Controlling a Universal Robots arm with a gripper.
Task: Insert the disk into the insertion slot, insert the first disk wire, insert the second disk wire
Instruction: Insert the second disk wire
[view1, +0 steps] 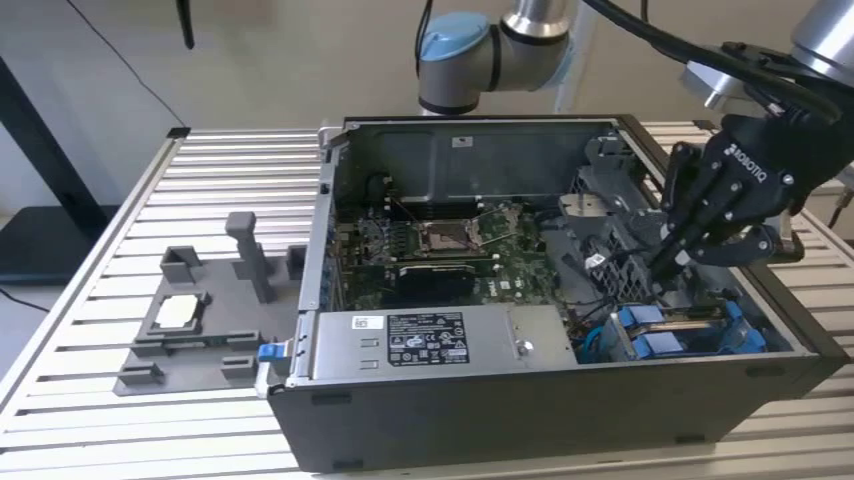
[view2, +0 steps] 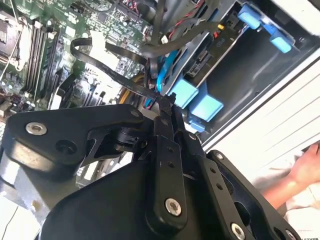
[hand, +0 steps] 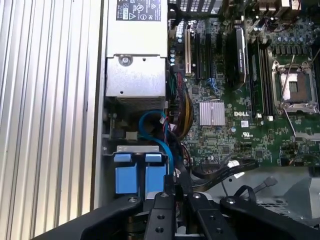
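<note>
Black gripper (view1: 667, 262): I see it inside the open case on the exterior view's right, just far of the drive bay, with its fingertips down among the cables.
Grip: the fingers (view2: 162, 125) sit almost together. As far as I can make out they pinch the end of the black flat cable, though the contact itself is partly hidden.
Disk (view1: 657, 345): it lies in the insertion slot (view2: 250, 80) at the near corner of the case on the exterior view's right, with its blue carrier tabs on the end nearest the power supply (view1: 427, 338).
Blue wire: it runs beside the disk's tabs and passes below the fingertips.
Black flat cable (view2: 100, 60): it crosses above the motherboard (view1: 454, 235) and ends between the fingertips.
Case (view1: 534, 420): it stands open-topped on a slatted metal table (view1: 80, 400).
Grey fixture (view1: 200, 335): it rests on the table at the exterior view's left, just beside the case.
Person's hand (view2: 305, 167): I spot it outside the case in the second wrist view.
</note>
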